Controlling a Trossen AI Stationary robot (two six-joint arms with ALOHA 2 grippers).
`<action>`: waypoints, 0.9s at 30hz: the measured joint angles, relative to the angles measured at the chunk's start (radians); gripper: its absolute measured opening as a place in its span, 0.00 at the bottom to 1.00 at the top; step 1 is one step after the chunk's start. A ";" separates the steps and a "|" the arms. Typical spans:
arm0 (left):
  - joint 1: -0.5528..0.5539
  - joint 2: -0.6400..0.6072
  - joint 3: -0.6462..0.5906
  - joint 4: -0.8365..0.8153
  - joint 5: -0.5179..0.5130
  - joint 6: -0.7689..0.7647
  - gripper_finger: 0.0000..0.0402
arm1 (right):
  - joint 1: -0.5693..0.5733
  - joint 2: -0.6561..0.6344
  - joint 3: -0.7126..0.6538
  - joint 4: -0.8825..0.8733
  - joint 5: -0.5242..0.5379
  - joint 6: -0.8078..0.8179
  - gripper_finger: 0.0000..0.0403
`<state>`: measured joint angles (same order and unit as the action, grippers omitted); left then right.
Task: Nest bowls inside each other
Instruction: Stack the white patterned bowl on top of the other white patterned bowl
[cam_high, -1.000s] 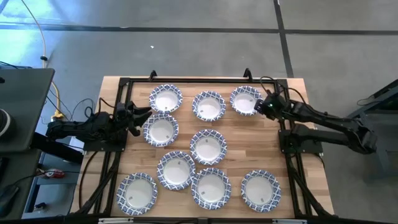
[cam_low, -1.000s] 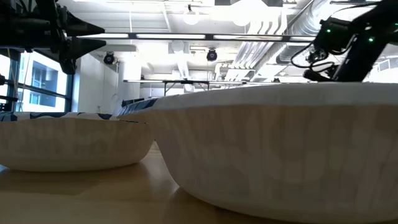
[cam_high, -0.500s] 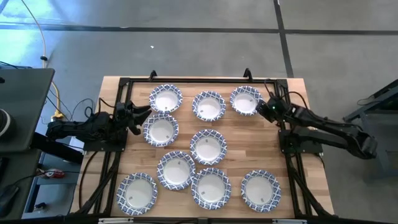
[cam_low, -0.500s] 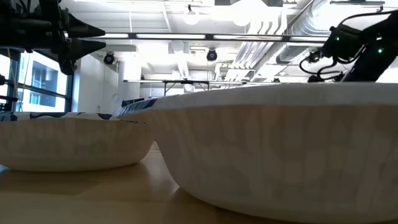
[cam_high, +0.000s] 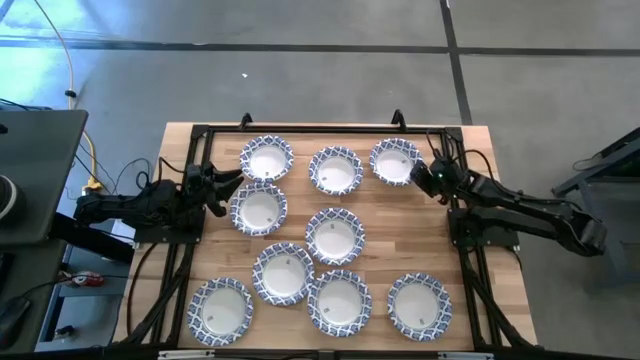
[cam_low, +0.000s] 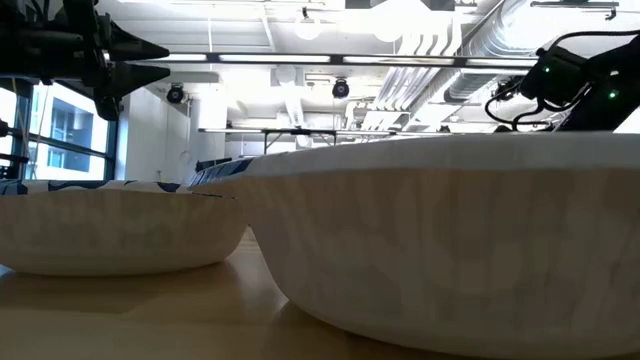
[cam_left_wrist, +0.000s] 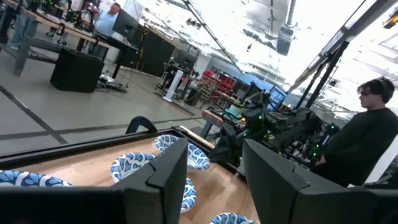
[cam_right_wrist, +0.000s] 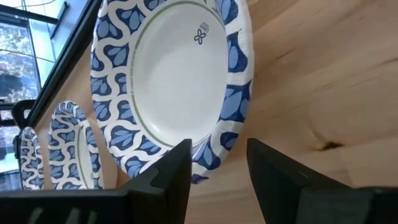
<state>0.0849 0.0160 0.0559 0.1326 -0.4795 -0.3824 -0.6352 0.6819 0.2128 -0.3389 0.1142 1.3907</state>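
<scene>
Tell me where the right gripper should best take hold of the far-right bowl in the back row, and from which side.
Probably the wide patterned rim on the edge nearest the right gripper. That bowl sits flat and shallow on the table, so only the rim can pass between the fingers. The right wrist view shows the open fingers already lined up on that rim; come in low from the arm's side.

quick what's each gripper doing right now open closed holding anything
Left gripper: open, holding nothing, at the table's left edge.
Right gripper: open, holding nothing, fingers either side of the back-right bowl's rim.
</scene>
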 joint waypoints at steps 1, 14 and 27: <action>0.000 0.000 0.000 0.000 0.000 0.000 0.36 | 0.000 0.000 0.000 0.000 0.002 0.000 0.36; 0.000 0.000 0.000 0.000 -0.001 0.009 0.36 | 0.000 0.071 0.000 0.071 0.033 0.019 0.36; 0.000 0.000 0.000 0.000 -0.003 0.011 0.36 | 0.000 0.176 0.000 0.151 0.043 0.023 0.36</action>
<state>0.0849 0.0160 0.0559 0.1322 -0.4828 -0.3717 -0.6353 0.8577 0.2131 -0.1881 0.1576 1.4140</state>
